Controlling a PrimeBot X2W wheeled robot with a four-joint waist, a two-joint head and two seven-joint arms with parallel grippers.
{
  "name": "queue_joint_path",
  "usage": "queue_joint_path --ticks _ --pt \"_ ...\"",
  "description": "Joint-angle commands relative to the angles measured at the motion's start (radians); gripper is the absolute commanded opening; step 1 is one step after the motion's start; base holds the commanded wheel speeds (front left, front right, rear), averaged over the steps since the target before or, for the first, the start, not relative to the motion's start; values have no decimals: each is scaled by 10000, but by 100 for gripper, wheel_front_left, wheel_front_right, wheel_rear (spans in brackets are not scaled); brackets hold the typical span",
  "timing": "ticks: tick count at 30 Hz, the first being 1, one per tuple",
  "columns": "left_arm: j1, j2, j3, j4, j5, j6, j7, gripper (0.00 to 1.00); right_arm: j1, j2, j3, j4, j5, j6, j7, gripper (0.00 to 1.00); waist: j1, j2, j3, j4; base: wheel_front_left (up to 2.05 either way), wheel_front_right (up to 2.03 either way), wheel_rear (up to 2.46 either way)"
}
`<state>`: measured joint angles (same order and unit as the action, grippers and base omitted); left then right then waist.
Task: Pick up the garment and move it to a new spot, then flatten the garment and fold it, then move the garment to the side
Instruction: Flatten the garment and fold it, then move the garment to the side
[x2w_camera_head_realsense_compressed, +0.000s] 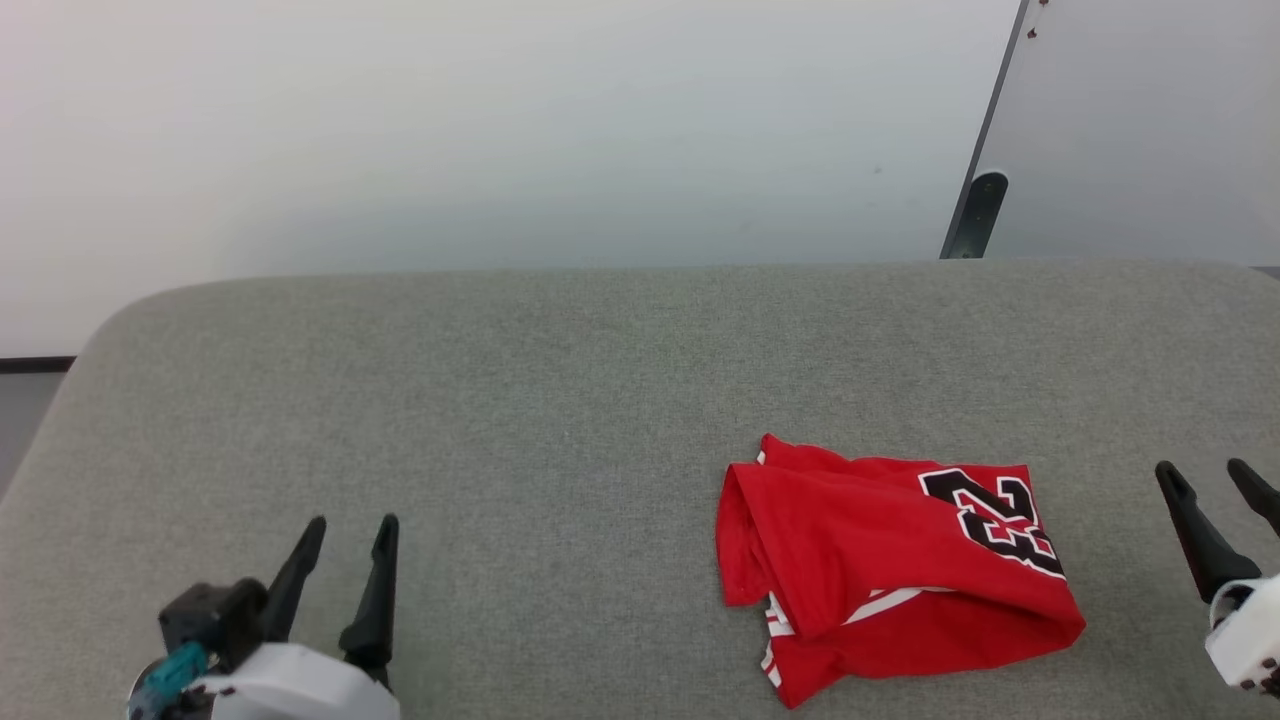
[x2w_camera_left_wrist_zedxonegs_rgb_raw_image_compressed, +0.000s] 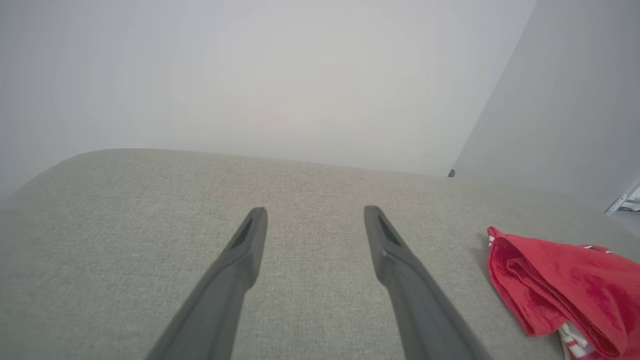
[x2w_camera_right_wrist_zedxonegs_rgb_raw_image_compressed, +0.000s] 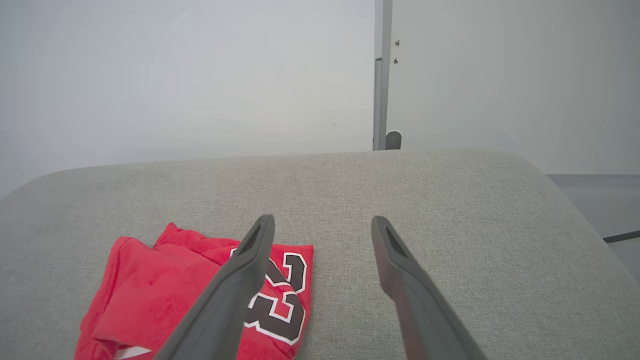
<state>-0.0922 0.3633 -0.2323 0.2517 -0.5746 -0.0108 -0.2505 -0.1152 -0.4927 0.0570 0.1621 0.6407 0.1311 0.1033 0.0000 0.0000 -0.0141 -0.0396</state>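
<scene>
Wall: pale, smooth and matte, rising behind the bench.
Bench: a broad slab covered in grey woven fabric with a fine, even grain; the far corners are rounded and the edge looks soft.
Side panel: flat, grey and slanted at the upper right, edged by a thin dark post with a rounded foot.
Jersey: folded into a rumpled, roughly rectangular red bundle that lies on the bench's right half, near the front. Black "23" with a white outline faces up at its right end, and red-and-white striped trim peeks from the lower left fold.
Left gripper: two long, dark, tapered fingers set apart and holding nothing, over bare fabric well left of the jersey.
Right gripper: dark tapered fingers spread and holding nothing, just right of the jersey.
</scene>
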Motion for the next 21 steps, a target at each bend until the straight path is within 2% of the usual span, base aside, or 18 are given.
queue_joint_path --ticks 1,8,21 --pt "168 51 45 -56 61 44 -40 100 161 -13 -63 -89 -119 -8 -120 100 0 0 -23 -2 0 0 0" --pt "1094 -8 358 -663 257 390 -131 100 979 101 -446 -559 -253 -8 -588 100 0 0 -124 91 0 0 0" --pt "1982 94 443 -1872 562 782 -77 100 1730 418 -1038 -1392 -550 -6 -262 100 0 0 -73 280 0 0 0"
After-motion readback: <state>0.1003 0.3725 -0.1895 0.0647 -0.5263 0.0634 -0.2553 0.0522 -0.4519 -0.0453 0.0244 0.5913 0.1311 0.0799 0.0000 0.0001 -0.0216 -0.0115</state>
